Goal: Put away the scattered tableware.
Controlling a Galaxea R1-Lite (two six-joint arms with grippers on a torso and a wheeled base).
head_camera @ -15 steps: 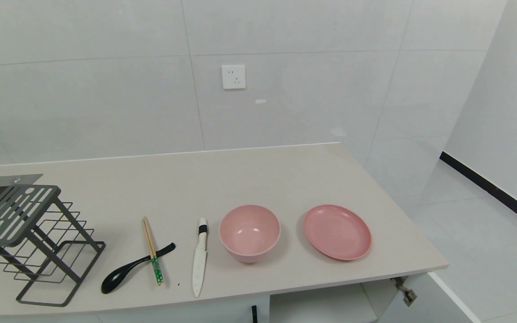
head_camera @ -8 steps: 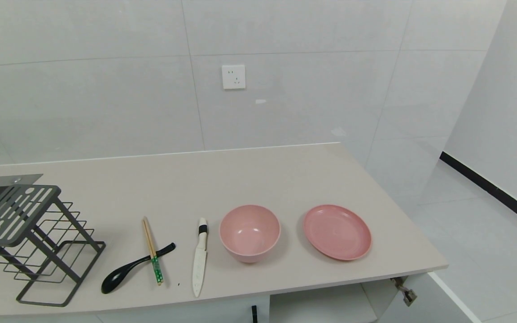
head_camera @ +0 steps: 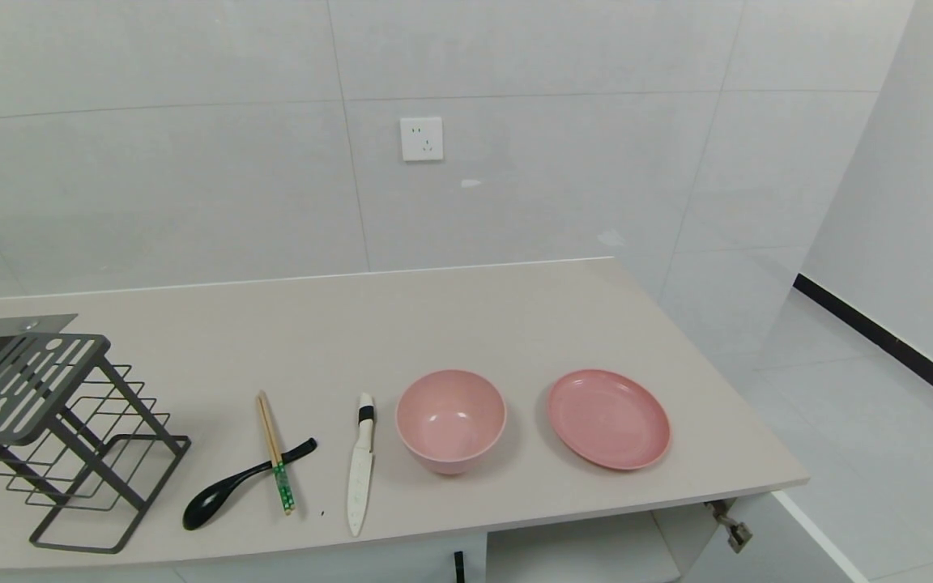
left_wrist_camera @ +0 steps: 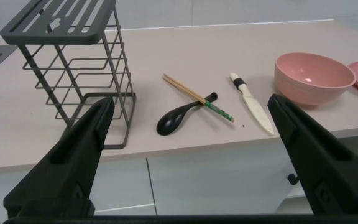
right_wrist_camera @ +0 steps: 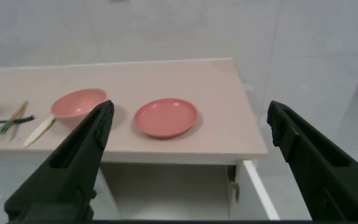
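Black fingers (left_wrist_camera: pixel 73 155) of the left hand (left_wrist_camera: pixel 190 102) stand spread wide with nothing between them. The right hand (right_wrist_camera: pixel 190 107) is likewise open and empty. Both hands sit short of the front edge of the table (head_camera: pixel 434 324), apart from every item. Step in hand, as judged: the approach before the first pick, since all the tableware lies on the table and none is stored. Nearest ahead of the left hand lie the black spoon (left_wrist_camera: pixel 179 117) and the chopsticks (left_wrist_camera: pixel 197 98); the chopsticks cross over the spoon's handle and touch it. The white knife (left_wrist_camera: pixel 252 112) lies flat just to the right of these, its black-banded end pointing away from the hand. The grey wire rack (left_wrist_camera: pixel 73 68) stands upright ahead and to the left of that hand, and is the likely destination. Ahead of the right hand lies the pink plate (right_wrist_camera: pixel 166 117); the pink bowl (right_wrist_camera: pixel 78 103) stands to that hand's left, beside the plate but apart from it. The next move calls for advancing a hand over the table edge. Take the chopsticks before the spoon, since they rest on top, using a low, square pinch on the thin pair. Farthest from both hands is the tiled wall with its socket (head_camera: pixel 421 138).
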